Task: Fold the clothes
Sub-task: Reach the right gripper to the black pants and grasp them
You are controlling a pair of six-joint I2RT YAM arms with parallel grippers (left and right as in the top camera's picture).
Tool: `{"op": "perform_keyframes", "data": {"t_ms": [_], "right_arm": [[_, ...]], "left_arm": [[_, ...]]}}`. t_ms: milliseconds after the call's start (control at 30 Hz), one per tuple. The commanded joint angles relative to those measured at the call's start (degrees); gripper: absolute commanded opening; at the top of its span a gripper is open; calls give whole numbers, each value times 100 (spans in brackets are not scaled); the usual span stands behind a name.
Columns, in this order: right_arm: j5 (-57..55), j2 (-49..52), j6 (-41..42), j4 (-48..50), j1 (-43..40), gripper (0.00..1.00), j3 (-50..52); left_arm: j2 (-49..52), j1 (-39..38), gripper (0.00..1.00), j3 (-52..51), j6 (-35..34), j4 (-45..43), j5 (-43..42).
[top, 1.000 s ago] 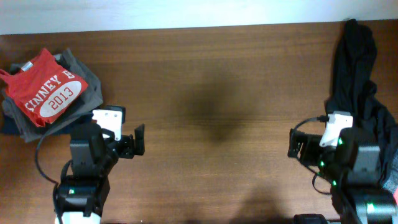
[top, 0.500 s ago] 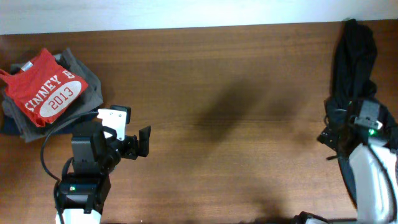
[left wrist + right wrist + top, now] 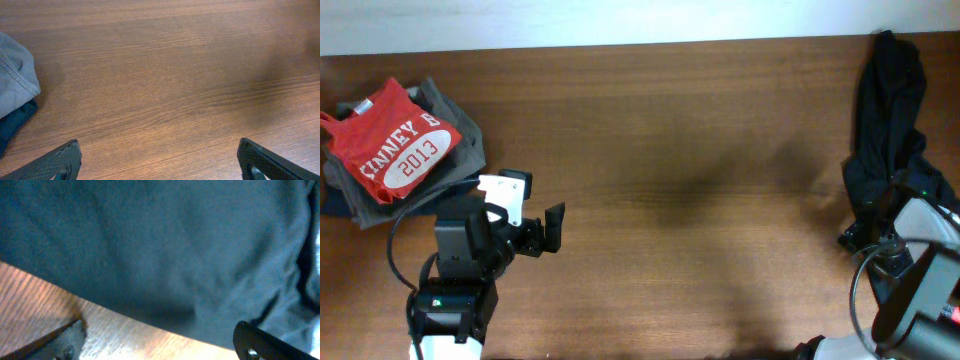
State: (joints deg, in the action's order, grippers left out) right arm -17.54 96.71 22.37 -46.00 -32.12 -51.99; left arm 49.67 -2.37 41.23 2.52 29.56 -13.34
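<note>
The black trousers [image 3: 890, 120] lie crumpled in a long heap at the table's right edge; their waistband is hidden. They fill the right wrist view [image 3: 165, 245] as dark soft fabric. My right gripper [image 3: 160, 340] is open, low over the wood, right at the near edge of the trousers, holding nothing. In the overhead view it sits against the heap's lower end [image 3: 868, 228]. My left gripper [image 3: 160, 160] is open and empty over bare wood at the front left [image 3: 548, 230].
A stack of folded garments, topped by a red "2013" T-shirt [image 3: 395, 145] over grey and navy pieces, sits at the back left. A grey denim edge [image 3: 15, 75] shows in the left wrist view. The brown wooden table [image 3: 680, 150] ends at a white wall behind.
My right arm has swung right and down to the lower end of the trousers. My left gripper has shifted slightly right.
</note>
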Motion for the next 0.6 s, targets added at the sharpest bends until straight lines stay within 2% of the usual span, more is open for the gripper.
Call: {"op": "perform_keyframes", "data": {"t_ms": [0, 200, 333, 467, 567], "right_arm": [[-116, 382, 44, 184, -22, 99, -57], [-238, 632, 44, 420, -22, 100, -57], [-262, 632, 48, 520, -22, 80, -57], [-262, 632, 46, 557, -22, 47, -57], [-256, 632, 48, 557, -22, 27, -57]], "left_arm": [[-28, -22, 99, 140, -37, -31, -107], [-28, -20, 99, 140, -37, -37, -107], [-28, -20, 99, 140, -37, -39, -107], [-28, -20, 99, 140, -37, -59, -107], [-28, -20, 99, 140, -37, -87, -105]]}}
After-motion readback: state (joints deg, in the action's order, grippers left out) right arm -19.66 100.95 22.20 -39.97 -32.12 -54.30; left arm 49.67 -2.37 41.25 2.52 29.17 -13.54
